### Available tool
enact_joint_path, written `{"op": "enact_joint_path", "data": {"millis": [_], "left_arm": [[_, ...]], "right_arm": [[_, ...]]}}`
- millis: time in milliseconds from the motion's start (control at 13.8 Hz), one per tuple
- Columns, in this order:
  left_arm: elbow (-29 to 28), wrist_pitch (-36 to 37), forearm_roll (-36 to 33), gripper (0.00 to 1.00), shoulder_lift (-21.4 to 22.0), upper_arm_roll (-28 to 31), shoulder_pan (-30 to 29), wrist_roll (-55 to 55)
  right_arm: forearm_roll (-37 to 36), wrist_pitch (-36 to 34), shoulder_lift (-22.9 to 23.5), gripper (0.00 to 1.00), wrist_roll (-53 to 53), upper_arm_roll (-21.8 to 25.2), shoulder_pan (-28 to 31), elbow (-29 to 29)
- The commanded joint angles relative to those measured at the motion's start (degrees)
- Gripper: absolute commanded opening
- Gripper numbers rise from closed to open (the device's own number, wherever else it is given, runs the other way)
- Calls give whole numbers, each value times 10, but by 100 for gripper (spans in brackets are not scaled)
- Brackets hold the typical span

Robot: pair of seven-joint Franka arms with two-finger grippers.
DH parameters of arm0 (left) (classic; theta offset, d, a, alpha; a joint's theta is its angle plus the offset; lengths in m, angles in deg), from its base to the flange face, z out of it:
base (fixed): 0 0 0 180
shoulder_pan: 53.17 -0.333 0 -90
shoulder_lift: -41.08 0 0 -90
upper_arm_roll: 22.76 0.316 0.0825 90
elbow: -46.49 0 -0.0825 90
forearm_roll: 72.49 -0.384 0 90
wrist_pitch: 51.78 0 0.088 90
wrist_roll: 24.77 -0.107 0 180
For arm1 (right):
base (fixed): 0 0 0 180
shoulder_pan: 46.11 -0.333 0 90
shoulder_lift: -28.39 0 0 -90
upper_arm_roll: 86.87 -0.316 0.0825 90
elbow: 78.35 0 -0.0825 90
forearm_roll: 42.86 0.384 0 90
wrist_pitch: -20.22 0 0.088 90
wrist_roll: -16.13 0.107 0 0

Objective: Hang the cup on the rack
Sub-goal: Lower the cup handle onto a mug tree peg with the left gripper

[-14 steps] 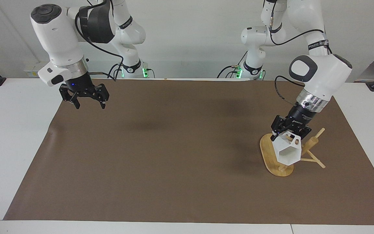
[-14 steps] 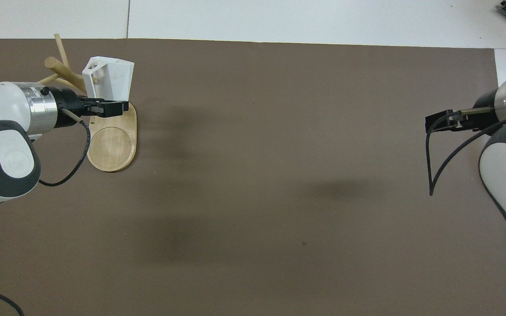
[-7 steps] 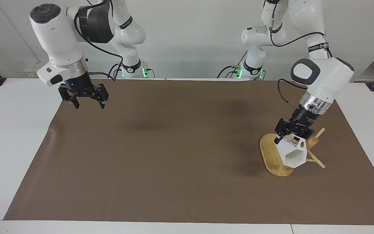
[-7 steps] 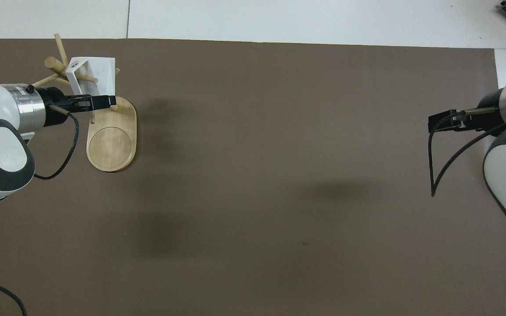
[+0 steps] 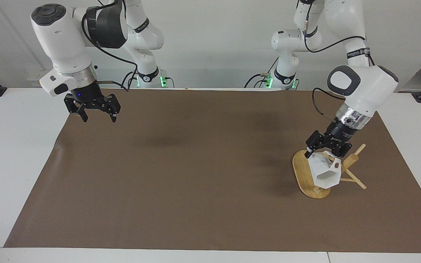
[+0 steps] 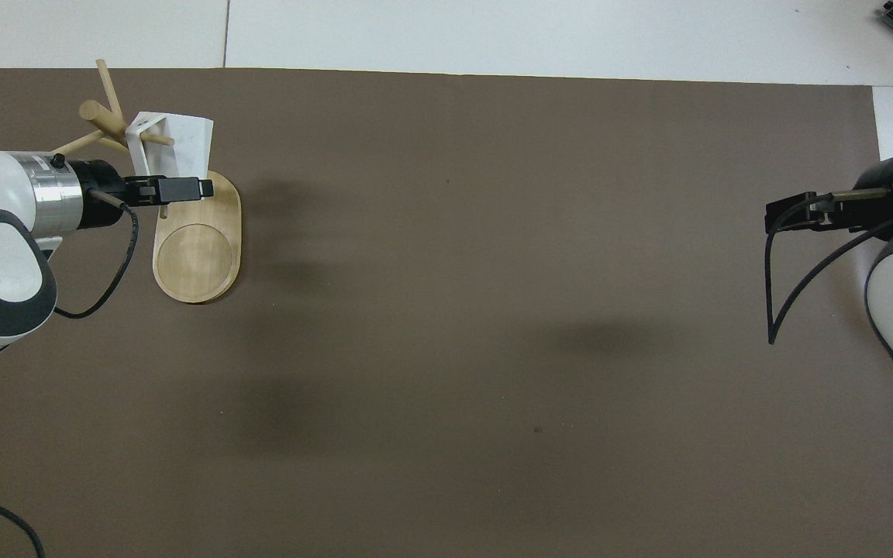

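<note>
The bamboo rack [image 5: 303, 171] stands toward the left arm's end of the table. The white faceted cup [image 5: 325, 176] hangs tilted beside the rack's post [image 5: 352, 160], with a thin peg passing through its handle. In the overhead view that peg [image 6: 158, 140] crosses the cup [image 6: 187, 138] at the handle. My left gripper [image 5: 326, 151] sits just above the cup's top with its fingers spread wider than the cup, open. My right gripper [image 5: 100, 119] hangs open and holds nothing, over the brown mat's corner toward the right arm's end.
A brown mat [image 5: 196, 175] covers most of the white table [image 5: 9, 164]. The rack's oval base [image 6: 198, 252] reaches out from the post toward the robots. A loose black cable [image 6: 772, 310] dangles from the right arm.
The left gripper carried the cup in toward the post and down onto a peg, then spread its fingers. The cup has tipped and now hangs. The right gripper drifted slightly outward.
</note>
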Motion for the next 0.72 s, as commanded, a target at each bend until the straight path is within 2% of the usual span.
{"op": "enact_joint_path", "data": {"millis": [0,72,361,506,651], "left_arm": [[18,49,-31,100,11,-5,-5,107],[19,69,-32,100,16,-3,-5,103],[19,146,-106,100,62,-4,-4,82],[11,176,-132,100,85,-5,6,17],[13,181,-143,100,87,-5,4,-37]], "right_arm": [[-5,1,-8,100,7,-3,19,6],[-5,1,-8,100,7,-3,19,6],[-2,0,-9,100,8,-3,18,7],[-2,0,-9,100,8,-3,18,8],[-2,-1,-9,100,8,-3,19,8]]}}
